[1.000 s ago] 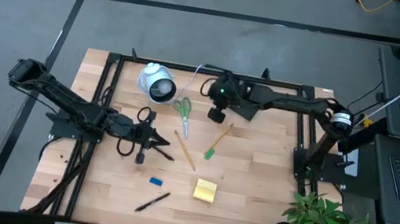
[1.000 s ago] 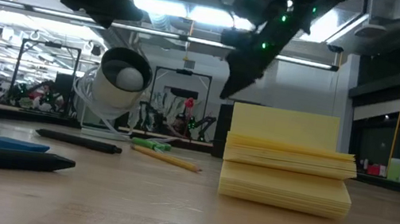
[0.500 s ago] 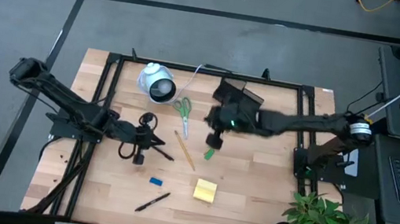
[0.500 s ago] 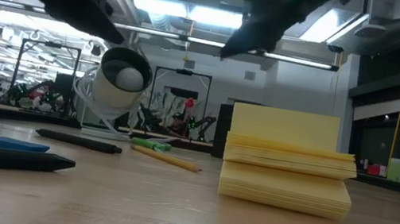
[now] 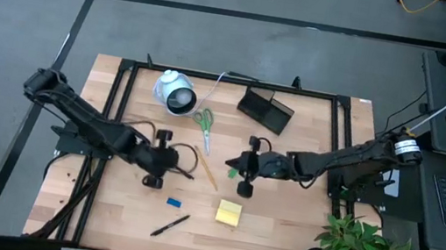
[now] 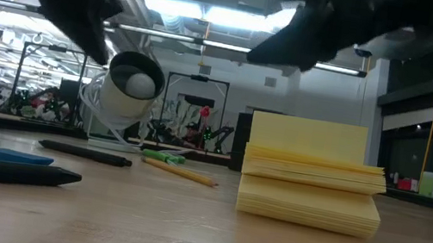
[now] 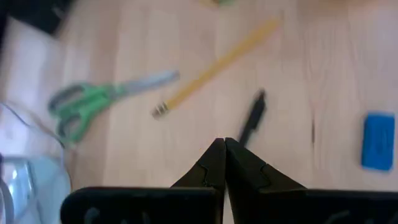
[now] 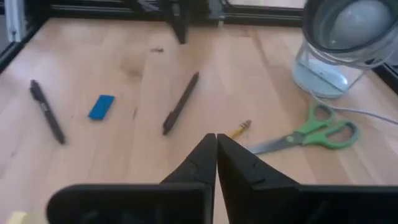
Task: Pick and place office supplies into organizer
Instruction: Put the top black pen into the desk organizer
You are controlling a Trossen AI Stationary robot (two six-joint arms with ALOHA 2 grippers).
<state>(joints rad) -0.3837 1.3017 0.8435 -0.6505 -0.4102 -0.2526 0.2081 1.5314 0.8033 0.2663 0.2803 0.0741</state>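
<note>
While both arms reach in over the middle of the wooden table (image 5: 278, 231), neither carries anything. In the high view the left gripper (image 5: 166, 159) sits just at nine o'clock of table centre; its own wrist view shows the fingers (image 7: 211, 163) pressed together, with nothing between them. The right gripper (image 5: 245, 166) is close to table centre, directly over the green-tipped pencil's green end, and its fingers (image 8: 200, 155) are likewise pressed tip to tip and empty.

The organizer (image 5: 264, 109), a black tray, lies at twelve o'clock near the far rail of the table; whether it holds anything cannot be told. The white round device (image 5: 174, 93) stands at about eleven o'clock, with the green-handled scissors (image 5: 203, 125) just beside it toward centre. A wooden pencil (image 5: 206, 167) lies slantwise between the two grippers. The green tip (image 5: 233, 173) of the second pencil shows beside the right gripper; the rest is hidden by it. One black pen (image 7: 252, 116) lies just ahead of the left gripper's fingertips, not touching them. The blue eraser (image 5: 173, 201) lies at seven o'clock of centre, the second black pen (image 5: 169, 224) farther out in the same direction, near the table's near edge. The yellow sticky-note pad (image 5: 228, 213) rests at six o'clock of centre, apart from everything else; in the low view it stands foremost (image 6: 313, 173).
</note>
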